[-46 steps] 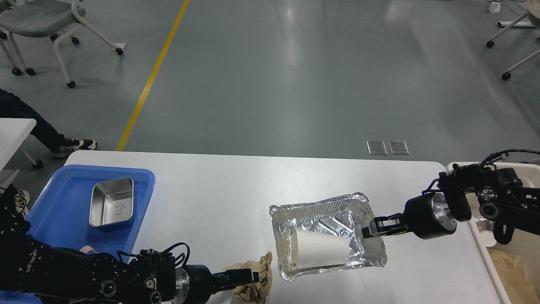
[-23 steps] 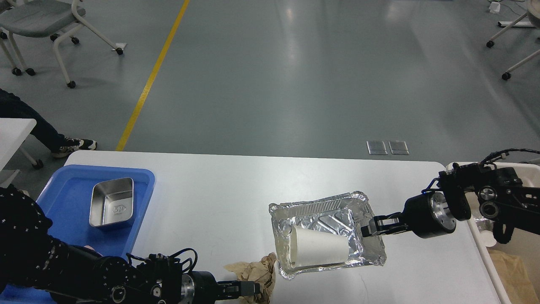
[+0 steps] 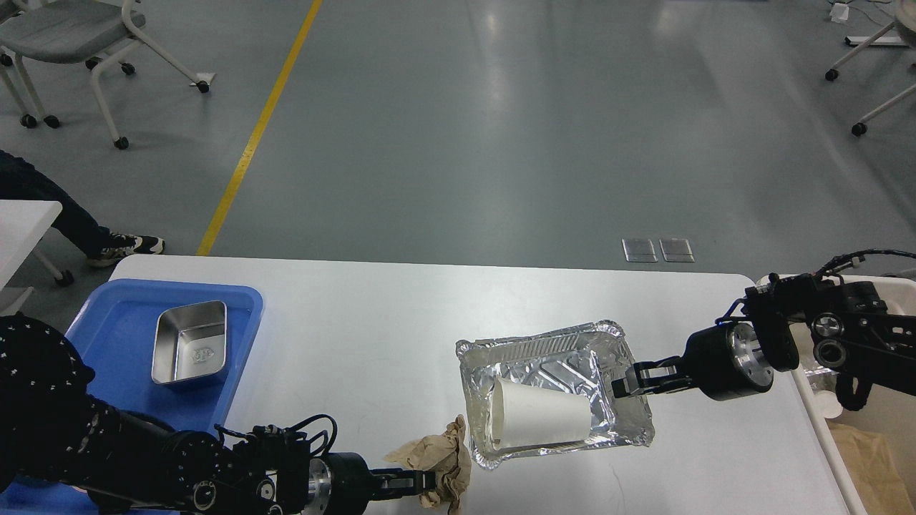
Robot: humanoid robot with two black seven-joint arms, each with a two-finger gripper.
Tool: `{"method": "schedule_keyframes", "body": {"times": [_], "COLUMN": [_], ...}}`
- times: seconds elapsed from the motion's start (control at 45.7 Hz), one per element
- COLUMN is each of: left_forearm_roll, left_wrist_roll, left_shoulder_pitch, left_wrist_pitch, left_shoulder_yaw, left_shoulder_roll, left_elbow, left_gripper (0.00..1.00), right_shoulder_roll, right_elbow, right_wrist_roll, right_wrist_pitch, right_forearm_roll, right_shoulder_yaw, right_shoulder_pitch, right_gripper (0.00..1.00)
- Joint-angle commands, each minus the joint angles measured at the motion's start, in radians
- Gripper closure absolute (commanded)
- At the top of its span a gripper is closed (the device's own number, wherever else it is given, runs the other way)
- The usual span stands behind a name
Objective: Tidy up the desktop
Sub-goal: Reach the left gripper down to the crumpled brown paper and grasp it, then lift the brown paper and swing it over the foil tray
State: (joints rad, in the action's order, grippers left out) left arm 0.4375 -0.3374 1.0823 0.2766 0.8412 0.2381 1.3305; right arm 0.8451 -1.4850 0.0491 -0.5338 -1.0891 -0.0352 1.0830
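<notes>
The white desktop fills the lower half of the head view. A crinkled foil tray sits right of centre with a white paper cup lying on its side inside. My right gripper is shut on the tray's right rim. A crumpled brown paper wad lies at the front edge, touching the tray's left corner. My left gripper is shut on that paper wad.
A blue plastic tray on the left holds a steel box. A white bin with brown paper stands off the right edge. A person's leg and a small table corner show at far left.
My left gripper has closed on the paper wad. The foil tray with the cup has shifted slightly. My right arm has barely moved.
</notes>
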Motion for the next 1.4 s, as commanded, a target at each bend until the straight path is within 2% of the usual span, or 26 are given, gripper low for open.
{"method": "schedule_keyframes", "body": {"times": [0.0, 0.262, 0.416, 0.678, 0.744, 0.962, 1.181, 1.378], "left_forearm_roll": [0.0, 0.001, 0.033, 0.066, 0.089, 0.09, 0.089, 0.073], "left_wrist_roll": [-0.009, -0.011, -0.02, -0.026, -0.032, -0.031, -0.02, -0.012], "left_shoulder_pitch": [0.013, 0.062, 0.088, 0.136, 0.204, 0.384, 0.599, 0.66], "left_wrist_pitch": [0.004, 0.044, 0.044, 0.027, -0.016, -0.126, -0.266, -0.283], "left_shoulder_yaw": [0.004, 0.025, 0.033, 0.033, 0.032, 0.022, 0.006, -0.123], "left_shoulder_roll": [0.023, 0.207, 0.369, 0.579, 0.668, 0.785, 0.796, 0.632], "left_elbow": [0.015, 0.118, 0.164, 0.216, 0.251, 0.276, 0.277, 0.279], "left_gripper": [0.99, 0.97, 0.97, 0.96, 0.96, 0.95, 0.94, 0.94], "right_shoulder_roll": [0.0, 0.008, 0.011, 0.009, 0.009, 0.009, 0.011, 0.009], "right_elbow": [0.0, 0.0, 0.0, 0.0, 0.0, 0.0, -0.003, -0.005], "right_wrist_roll": [0.0, 0.0, 0.0, 0.0, 0.0, 0.0, 0.0, 0.0], "right_wrist_pitch": [0.0, 0.002, 0.002, 0.002, 0.002, 0.002, 0.002, 0.002], "right_forearm_roll": [0.0, -0.002, 0.0, 0.0, -0.002, -0.003, -0.003, -0.005], "right_shoulder_yaw": [0.0, 0.0, -0.003, -0.003, -0.003, -0.003, -0.002, -0.003], "right_shoulder_pitch": [0.0, 0.0, 0.0, 0.0, 0.0, 0.0, 0.0, 0.003], "right_gripper": [1.0, 1.0, 1.0, 1.0, 1.0, 1.0, 1.0, 1.0]}}
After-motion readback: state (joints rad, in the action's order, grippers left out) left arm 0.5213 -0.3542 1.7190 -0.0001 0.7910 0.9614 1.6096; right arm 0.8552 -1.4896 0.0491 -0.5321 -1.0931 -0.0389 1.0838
